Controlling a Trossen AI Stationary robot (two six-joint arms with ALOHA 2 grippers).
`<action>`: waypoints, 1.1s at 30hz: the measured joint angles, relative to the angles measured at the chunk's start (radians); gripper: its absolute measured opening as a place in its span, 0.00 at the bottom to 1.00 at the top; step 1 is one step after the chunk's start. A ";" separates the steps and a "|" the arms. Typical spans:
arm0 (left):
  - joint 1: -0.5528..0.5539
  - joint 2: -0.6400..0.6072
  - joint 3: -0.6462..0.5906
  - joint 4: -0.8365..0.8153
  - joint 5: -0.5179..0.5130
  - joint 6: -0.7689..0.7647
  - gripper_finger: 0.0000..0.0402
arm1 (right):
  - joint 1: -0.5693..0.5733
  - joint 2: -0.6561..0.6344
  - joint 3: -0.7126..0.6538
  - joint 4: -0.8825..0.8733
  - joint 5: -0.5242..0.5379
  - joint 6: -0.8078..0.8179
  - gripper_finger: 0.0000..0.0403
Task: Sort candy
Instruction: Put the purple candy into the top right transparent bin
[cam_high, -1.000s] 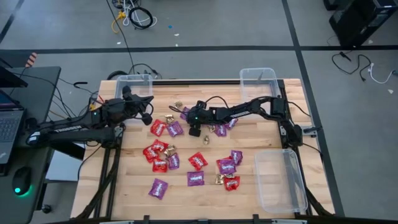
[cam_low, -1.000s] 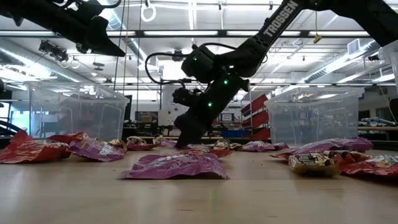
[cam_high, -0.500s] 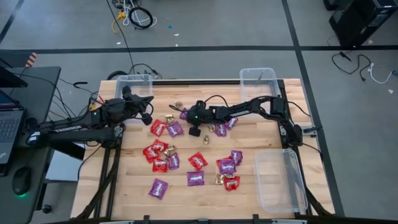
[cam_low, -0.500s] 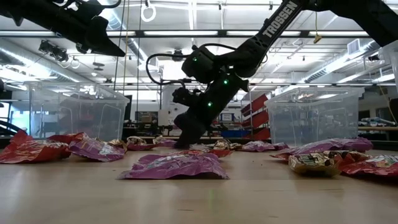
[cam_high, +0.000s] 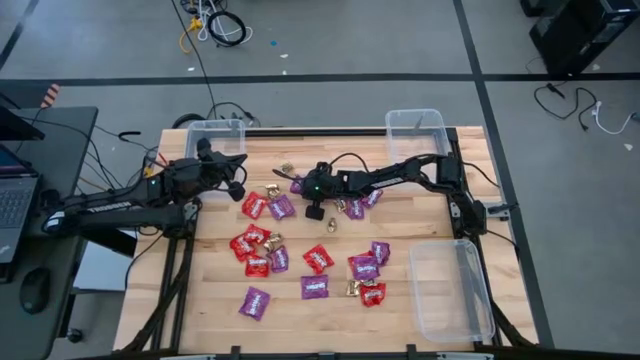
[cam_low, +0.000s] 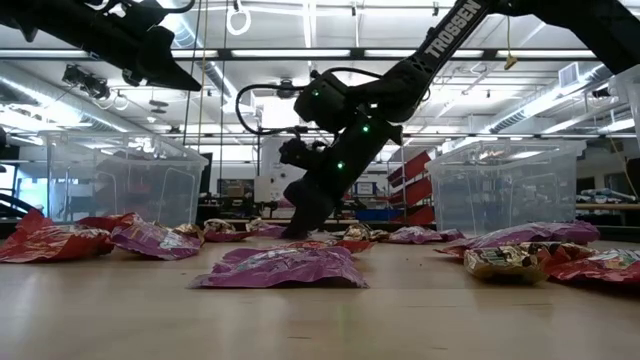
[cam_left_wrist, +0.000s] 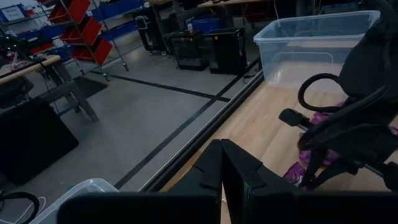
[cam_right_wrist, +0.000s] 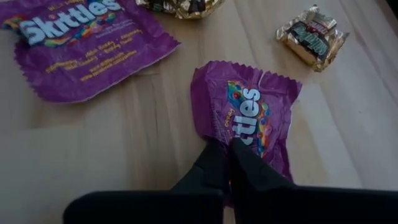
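Bins first: from above you see three clear tubs, far-left bin (cam_high: 216, 137), far-right bin (cam_high: 416, 126) and near-right bin (cam_high: 449, 290), none visibly holding candy (cam_high: 300, 245), which lies scattered mid-table. Your left gripper (cam_high: 238, 184) hovers pinched together. At table height, your right gripper (cam_low: 297, 226) meets the tabletop. Its wrist camera shows fingers (cam_right_wrist: 244, 169) clamped on a purple packet (cam_right_wrist: 249, 118).

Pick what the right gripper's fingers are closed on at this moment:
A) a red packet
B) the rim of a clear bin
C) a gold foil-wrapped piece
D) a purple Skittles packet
D: in the right wrist view the right gripper has its fingers shut together, pinching the near edge of the purple Skittles packet on the wooden table.
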 joint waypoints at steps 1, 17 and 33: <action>0.000 0.000 0.000 0.000 0.000 0.000 0.02 | 0.000 -0.005 0.000 -0.005 0.000 0.001 0.00; -0.001 0.000 0.000 0.000 0.000 0.000 0.02 | 0.000 -0.104 0.002 -0.026 0.003 0.050 0.00; -0.001 0.000 0.000 0.000 0.000 0.000 0.02 | -0.028 -0.316 0.004 -0.134 0.003 0.139 0.00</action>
